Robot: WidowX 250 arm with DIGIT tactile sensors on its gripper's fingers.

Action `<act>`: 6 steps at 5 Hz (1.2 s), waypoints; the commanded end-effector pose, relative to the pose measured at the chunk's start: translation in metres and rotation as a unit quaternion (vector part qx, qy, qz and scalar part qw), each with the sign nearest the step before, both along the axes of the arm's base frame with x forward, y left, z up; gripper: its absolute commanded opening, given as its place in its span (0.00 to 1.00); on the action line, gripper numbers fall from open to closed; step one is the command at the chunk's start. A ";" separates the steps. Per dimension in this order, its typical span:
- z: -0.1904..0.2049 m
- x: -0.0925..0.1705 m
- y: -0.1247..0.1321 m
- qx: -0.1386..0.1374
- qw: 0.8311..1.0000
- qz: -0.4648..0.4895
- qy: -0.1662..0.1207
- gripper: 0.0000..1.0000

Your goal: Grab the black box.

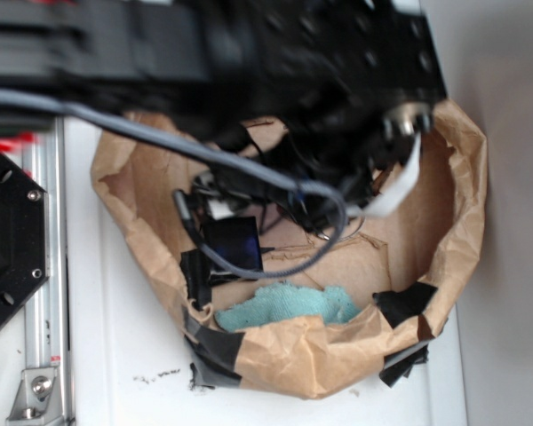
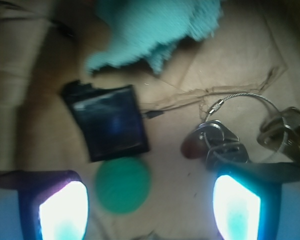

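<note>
The black box [image 2: 110, 122] lies flat on brown paper, glossy and squarish, left of centre in the wrist view. It also shows in the exterior view as a dark square, the black box [image 1: 234, 243], under the arm. My gripper [image 2: 150, 207] hangs above the paper, open, its two glowing pads wide apart at the bottom of the wrist view with nothing between them but the paper and part of a green ball [image 2: 123, 185]. The box sits ahead of the left finger [image 2: 62, 210], apart from it. The green ball touches the box's near edge.
A teal cloth [image 2: 155, 30] lies beyond the box. A bunch of keys on a wire ring [image 2: 225, 145] sits ahead of the right finger. Crumpled brown paper walls [image 1: 338, 351] with black tape patches ring the area. A black octagonal plate [image 1: 9, 240] lies outside at the left.
</note>
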State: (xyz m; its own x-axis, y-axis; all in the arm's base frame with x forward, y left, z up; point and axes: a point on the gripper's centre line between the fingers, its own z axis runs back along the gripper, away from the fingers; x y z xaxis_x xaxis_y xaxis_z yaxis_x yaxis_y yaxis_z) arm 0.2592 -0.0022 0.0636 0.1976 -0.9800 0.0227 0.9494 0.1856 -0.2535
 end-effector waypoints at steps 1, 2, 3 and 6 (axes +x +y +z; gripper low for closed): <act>-0.011 -0.047 -0.027 -0.011 0.999 -0.045 -0.004 1.00; -0.009 -0.055 -0.034 -0.024 0.998 -0.054 -0.022 1.00; -0.026 -0.050 -0.041 -0.066 0.996 -0.050 -0.017 1.00; -0.036 -0.048 -0.068 -0.062 0.997 -0.023 -0.027 0.00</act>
State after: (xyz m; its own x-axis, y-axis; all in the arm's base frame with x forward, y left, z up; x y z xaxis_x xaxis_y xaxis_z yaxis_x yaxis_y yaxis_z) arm 0.2222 -0.0525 0.0235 0.1908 -0.9712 0.1424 0.9565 0.1514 -0.2494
